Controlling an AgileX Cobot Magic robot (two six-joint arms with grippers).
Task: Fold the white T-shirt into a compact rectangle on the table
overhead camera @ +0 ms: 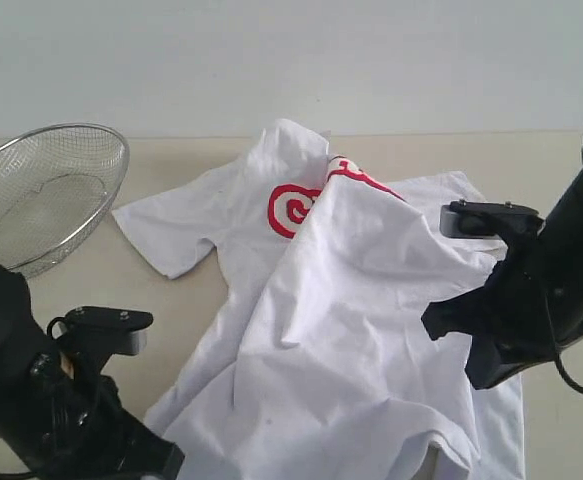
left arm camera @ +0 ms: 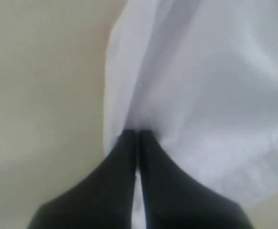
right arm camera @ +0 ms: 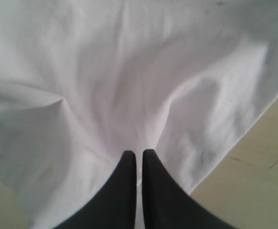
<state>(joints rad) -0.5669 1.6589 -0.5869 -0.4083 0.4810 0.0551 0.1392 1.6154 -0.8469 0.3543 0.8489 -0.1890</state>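
Note:
The white T-shirt (overhead camera: 361, 330) lies rumpled on the table (overhead camera: 186, 290), its lower part lifted and drawn up over the chest. Part of the red lettering (overhead camera: 293, 208) still shows. One sleeve (overhead camera: 166, 230) spreads flat to the left. My left gripper (left arm camera: 138, 133) is shut on a pinch of the shirt's cloth (left arm camera: 200, 86) at its near-left edge; in the exterior view its arm (overhead camera: 61, 400) sits at the lower left. My right gripper (right arm camera: 139, 153) is shut on the white fabric (right arm camera: 129, 86) at the shirt's right side, below its arm (overhead camera: 531, 290). The neck tag is hidden.
A wire mesh basket (overhead camera: 46, 190) stands on the table at the far left, close to the left arm. Bare tabletop shows beside the cloth in both wrist views (left arm camera: 34, 95) (right arm camera: 253, 181). A pale wall (overhead camera: 291, 60) rises behind the table.

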